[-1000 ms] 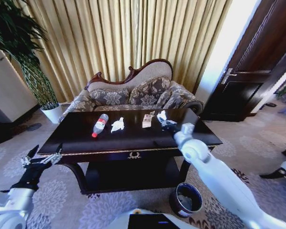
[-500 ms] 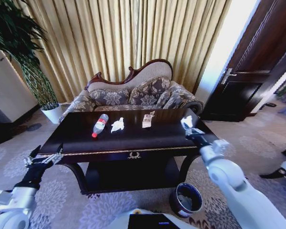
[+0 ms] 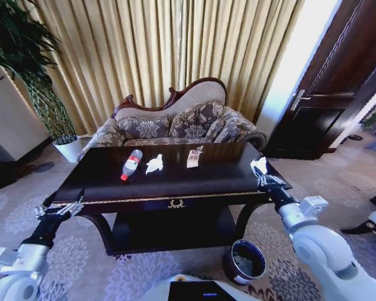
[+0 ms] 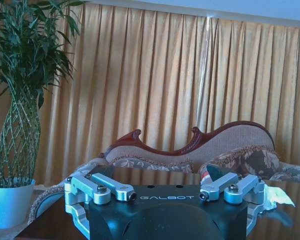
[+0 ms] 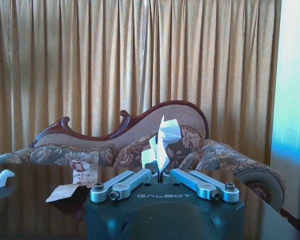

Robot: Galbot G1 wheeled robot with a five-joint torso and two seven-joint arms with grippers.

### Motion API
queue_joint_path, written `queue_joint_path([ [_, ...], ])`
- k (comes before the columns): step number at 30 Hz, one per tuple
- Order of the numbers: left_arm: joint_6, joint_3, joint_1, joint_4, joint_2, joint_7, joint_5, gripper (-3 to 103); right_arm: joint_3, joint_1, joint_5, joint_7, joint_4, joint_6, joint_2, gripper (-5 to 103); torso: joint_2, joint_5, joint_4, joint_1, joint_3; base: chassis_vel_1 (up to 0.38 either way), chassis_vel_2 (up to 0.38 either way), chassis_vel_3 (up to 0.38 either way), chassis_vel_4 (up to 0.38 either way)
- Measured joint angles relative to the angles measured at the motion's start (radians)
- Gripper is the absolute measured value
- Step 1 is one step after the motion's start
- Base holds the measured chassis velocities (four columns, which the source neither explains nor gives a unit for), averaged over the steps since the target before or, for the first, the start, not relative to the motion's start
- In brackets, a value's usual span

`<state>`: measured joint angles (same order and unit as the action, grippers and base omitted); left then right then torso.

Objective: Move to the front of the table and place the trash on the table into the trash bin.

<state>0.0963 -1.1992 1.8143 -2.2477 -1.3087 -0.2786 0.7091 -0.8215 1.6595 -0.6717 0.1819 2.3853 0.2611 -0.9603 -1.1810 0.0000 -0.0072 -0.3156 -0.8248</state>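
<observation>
The dark glossy worktop [image 3: 175, 179] with its gold front ornament stands before a patterned sofa [image 3: 175, 125] and gold curtains [image 3: 163, 50], and everything else is placed from it. Off its left rear corner a tall plant rises from a white pot [image 3: 69, 149]. On the carpet by its front right leg stands the small dark round trash bin [image 3: 245, 262]. The right gripper [image 3: 261, 172] is over the worktop's right front corner, its fingers pressed together on a crumpled white tissue [image 5: 162, 142] that sticks up between them. The left gripper [image 3: 57, 209] hangs just off the worktop's left front corner, fingers spread apart and empty. On the worktop's rear half lie a clear bottle with a red cap [image 3: 131, 164] at left, a second white tissue [image 3: 154, 164] just right of it, and a beige-pink wrapper packet [image 3: 193, 157] near the middle.
</observation>
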Motion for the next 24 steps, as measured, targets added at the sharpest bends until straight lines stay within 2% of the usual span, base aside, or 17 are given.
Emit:
queue_joint_path([
  [9,-0.015,-0.002,-0.002,0.027,0.023,-0.013,0.012,100,-0.006,0.025,0.024,0.001,0.011,0.000,-0.025,0,0.000,-0.0001,-0.0002,0.000,0.000,0.068,-0.075,-0.069,0.072],
  [13,0.011,-0.004,-0.009,0.026,0.038,-0.007,0.030,100,0.006,0.026,0.038,0.001,0.006,-0.001,-0.032,0,0.000,-0.0001,-0.0002,0.000,0.000,0.090,-0.081,-0.081,0.096],
  [15,0.082,-0.015,-0.019,-0.010,0.049,0.028,0.067,100,0.016,0.026,0.048,0.000,-0.004,-0.006,-0.037,0,0.000,0.0001,-0.0002,0.000,0.000,0.089,-0.090,-0.078,0.088],
  [17,0.119,-0.020,-0.021,-0.037,0.050,0.049,0.082,100,0.016,0.028,0.050,-0.001,-0.008,-0.013,-0.038,0,0.000,0.0001,-0.0003,0.000,0.000,0.079,-0.085,-0.085,0.078],
  [18,0.177,-0.027,-0.021,-0.097,0.034,0.069,0.082,100,-0.002,0.046,0.049,-0.005,-0.013,-0.037,-0.038,0,0.000,0.0001,-0.0002,0.000,0.000,0.070,-0.078,-0.078,0.061],
  [22,0.223,-0.032,-0.017,-0.153,0.021,0.092,0.069,100,-0.031,0.068,0.045,-0.020,-0.016,-0.064,-0.036,0,0.000,0.0001,-0.0002,0.000,0.000,0.076,-0.072,-0.071,0.059],
  [23,0.247,-0.032,-0.019,-0.186,0.019,0.127,0.063,100,-0.043,0.077,0.046,-0.028,-0.020,-0.086,-0.033,0,0.000,0.0001,-0.0002,0.000,0.000,0.086,-0.089,-0.062,0.067],
  [24,0.253,-0.033,-0.021,-0.192,0.023,0.132,0.061,100,-0.044,0.077,0.046,-0.029,-0.020,-0.088,-0.033,0,0.000,0.0001,-0.0002,0.000,0.000,0.098,-0.089,-0.062,0.067],
])
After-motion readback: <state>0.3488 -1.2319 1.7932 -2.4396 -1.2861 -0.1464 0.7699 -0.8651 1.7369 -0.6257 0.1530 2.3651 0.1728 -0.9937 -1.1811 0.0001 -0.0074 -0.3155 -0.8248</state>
